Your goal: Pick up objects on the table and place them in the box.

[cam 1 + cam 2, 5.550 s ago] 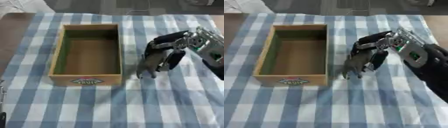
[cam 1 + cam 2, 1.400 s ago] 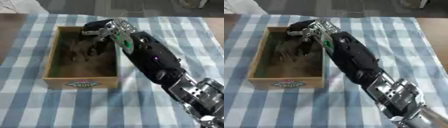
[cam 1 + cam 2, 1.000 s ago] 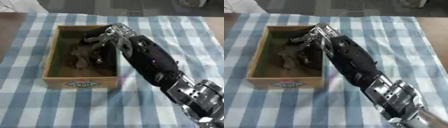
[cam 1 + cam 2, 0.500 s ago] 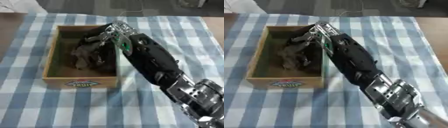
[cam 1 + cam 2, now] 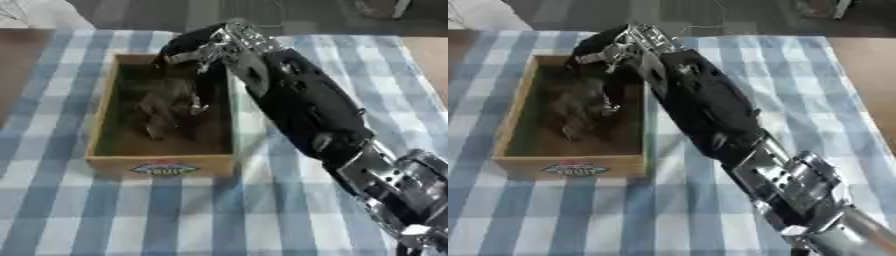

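Box [image 5: 103, 135] with dark object [image 5: 171, 110] inside (right hand [image 5: 197, 47] above, fingers uncurled)

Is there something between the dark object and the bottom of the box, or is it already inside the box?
Nothing visible stands between them. The dark object is already inside the wooden box, below the right hand.

Both views look steeply down from the robot's head, side by side, close over the table [image 5: 52, 220]. They share the box [image 5: 162, 165] and the right arm [image 5: 710, 120]; the right eye's picture sits slightly leftward.
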You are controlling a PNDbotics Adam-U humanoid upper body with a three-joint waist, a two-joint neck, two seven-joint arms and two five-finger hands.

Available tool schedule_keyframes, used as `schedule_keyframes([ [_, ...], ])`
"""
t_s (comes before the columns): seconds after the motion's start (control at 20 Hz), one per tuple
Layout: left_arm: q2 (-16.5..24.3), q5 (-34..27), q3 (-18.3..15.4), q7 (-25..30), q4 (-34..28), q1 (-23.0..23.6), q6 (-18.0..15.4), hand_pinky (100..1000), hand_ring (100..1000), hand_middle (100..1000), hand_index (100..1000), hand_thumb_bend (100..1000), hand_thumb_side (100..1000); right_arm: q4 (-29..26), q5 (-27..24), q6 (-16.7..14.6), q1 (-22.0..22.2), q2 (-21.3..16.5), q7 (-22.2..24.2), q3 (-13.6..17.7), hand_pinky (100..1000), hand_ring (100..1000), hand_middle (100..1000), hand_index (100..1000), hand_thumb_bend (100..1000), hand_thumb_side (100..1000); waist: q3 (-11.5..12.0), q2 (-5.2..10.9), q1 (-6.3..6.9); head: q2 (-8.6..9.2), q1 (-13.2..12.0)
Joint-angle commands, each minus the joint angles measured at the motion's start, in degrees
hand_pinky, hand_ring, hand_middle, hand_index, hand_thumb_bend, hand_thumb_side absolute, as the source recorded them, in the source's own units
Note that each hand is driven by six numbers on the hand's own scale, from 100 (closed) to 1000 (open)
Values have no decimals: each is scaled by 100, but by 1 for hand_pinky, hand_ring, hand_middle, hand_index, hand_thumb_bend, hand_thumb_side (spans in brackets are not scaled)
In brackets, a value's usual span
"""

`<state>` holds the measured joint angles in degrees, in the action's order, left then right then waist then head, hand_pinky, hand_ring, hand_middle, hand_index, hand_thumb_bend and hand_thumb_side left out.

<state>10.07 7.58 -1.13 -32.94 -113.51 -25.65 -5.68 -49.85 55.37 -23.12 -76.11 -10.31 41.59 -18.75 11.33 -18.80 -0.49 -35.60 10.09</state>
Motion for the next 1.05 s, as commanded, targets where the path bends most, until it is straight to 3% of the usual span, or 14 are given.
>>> schedule_keyframes([
  [0.05,56,2,-6,22,-108,-29,-4,823,838,784,720,100,625,-322,-167,7,-164,-204,26,51,907,945,780,940,572,286,-6,149,41,19,-25],
  [0.5,62,10,-23,13,-108,-6,0,822,837,784,720,100,624,-1182,-717,176,-188,-609,125,51,903,940,769,937,564,328,-66,178,68,-25,-66],
  [0.75,70,25,-44,-11,-108,-9,-5,822,837,783,721,100,624,-1839,-1125,318,-54,-987,-157,171,886,925,738,917,485,385,-106,197,103,-33,-117],
  [0.9,73,33,-58,-30,-108,-6,-4,822,836,783,721,100,623,-2261,-1379,469,106,-1254,-411,314,849,895,666,874,436,296,-148,204,133,-36,-168],
  [1.05,78,39,-63,-38,-108,-11,-1,822,836,783,721,100,623,-2677,-1553,658,352,-1497,-666,359,843,885,651,858,441,282,-180,210,173,-40,-221],
])
